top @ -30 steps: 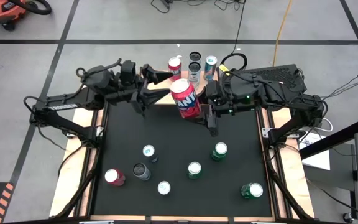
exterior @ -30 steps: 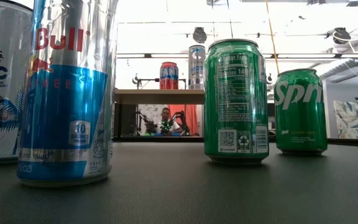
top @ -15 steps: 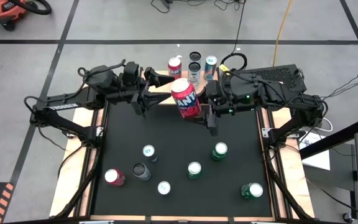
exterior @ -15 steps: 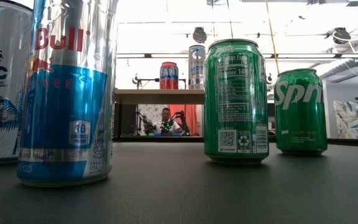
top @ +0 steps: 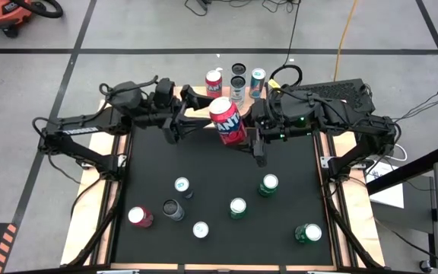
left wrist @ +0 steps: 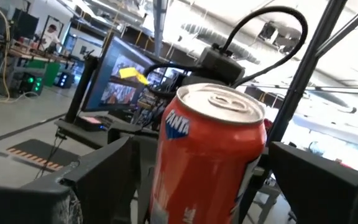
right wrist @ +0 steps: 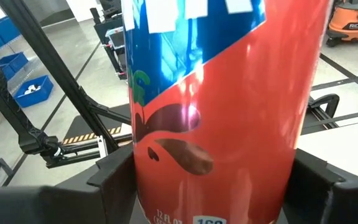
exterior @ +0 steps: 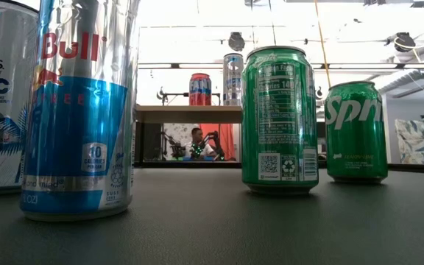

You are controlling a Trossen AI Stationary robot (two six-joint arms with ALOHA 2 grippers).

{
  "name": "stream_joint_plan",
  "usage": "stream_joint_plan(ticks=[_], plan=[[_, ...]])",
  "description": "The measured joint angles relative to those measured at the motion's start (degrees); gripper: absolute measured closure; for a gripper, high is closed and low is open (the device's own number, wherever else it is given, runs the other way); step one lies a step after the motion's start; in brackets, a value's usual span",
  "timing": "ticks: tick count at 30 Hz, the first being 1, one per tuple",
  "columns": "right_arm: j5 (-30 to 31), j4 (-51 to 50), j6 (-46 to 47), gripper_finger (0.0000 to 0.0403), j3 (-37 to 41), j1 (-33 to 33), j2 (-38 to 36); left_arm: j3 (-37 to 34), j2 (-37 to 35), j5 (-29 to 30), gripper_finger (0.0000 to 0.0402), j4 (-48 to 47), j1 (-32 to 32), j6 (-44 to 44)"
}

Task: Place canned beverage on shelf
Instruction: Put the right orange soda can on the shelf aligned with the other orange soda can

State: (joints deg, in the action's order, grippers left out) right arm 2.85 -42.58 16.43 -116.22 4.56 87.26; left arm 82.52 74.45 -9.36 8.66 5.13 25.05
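Right gripper (top: 243, 134): pinching the red Fanta can (top: 226, 120) across its body, 1 finger (right wrist: 114, 177) pressed to each side. Holds it raised and tilted, clear of the black table (top: 219, 164), near the table's far edge. Looks like a side grip chosen to leave the can's top and the flank facing the other arm free.

Left gripper (top: 202, 109): spread wide, reaching in from the opposite side. Brackets the same can in its wrist view, with a finger (left wrist: 104, 180) on either flank and the lid between them. Cannot tell whether either finger touches. Probably lined up for a handover, or to steady the can before the set-down.

Shelf (exterior: 182, 113): just behind the 2 grippers at the back of the table. Already carries 4 shelved cans (top: 238, 76), bunched toward the right arm's end. Bare board shows toward the left arm's end, likely the spot meant for this can, which is not yet over it or on it.

Farther out: 7 loose cans (top: 237, 207) upright on the near half of the table, well apart from the grippers, 3 of them green. Likely waiting their turn, clear of the arms' path.
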Motion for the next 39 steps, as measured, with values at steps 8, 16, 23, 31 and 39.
stream_joint_plan(ticks=[8, 16, 23, 31, 39], plan=[[0.0, -0.3, 0.3, 0.0124, -0.1, 0.0, 0.6, 0.0, 2.4, -1.1, 0.0021, 4.9, 0.0, 0.0], [0.0, -0.6, 0.9, 0.0124, -0.1, -0.1, 0.6, 0.0, 3.3, -1.2, 0.0021, 5.6, 0.0, 0.0], [0.0, -0.6, 0.9, 0.0124, -0.1, -0.1, 0.6, 0.0, 3.8, -2.9, 0.0021, 7.6, 0.0, 0.2], [0.0, -0.6, 0.9, 0.0124, -0.1, -0.1, 0.6, 0.0, 5.0, -4.1, 0.0022, 9.8, 0.1, 2.8], [0.0, -0.6, 0.8, 0.0124, -0.1, -0.1, 0.6, 0.0, 5.5, -4.1, 0.0034, 10.7, 0.1, 2.4]])
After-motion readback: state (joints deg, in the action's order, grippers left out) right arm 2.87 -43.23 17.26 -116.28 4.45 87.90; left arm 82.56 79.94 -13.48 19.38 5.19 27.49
